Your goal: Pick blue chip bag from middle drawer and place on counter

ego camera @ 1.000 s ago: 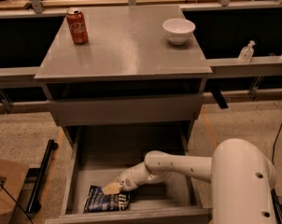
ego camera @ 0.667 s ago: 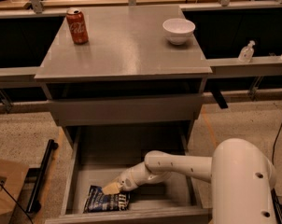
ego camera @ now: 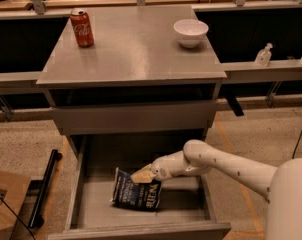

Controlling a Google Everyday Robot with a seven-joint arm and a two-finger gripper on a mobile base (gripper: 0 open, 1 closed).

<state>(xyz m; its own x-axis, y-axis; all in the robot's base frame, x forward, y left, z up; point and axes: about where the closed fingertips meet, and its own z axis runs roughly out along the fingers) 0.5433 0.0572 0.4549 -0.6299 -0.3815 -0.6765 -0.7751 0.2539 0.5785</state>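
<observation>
Upright red soda can [ego camera: 82, 27], white bowl [ego camera: 191, 32] well to its right, small clear bottle [ego camera: 263, 55], cardboard box [ego camera: 6, 203]

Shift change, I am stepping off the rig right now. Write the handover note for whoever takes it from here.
Gripper: reached down into the open middle drawer, shut on the top edge of the blue chip bag.
Bag: inside the drawer, tipped up from its top edge, lower part near the drawer floor.
Counter: holds a red soda can at back left and a white bowl at back right; the bag is not on it.
Done: drawer open, bag gripped.
Left: lift the bag out of the drawer, set it on the counter, release.
</observation>
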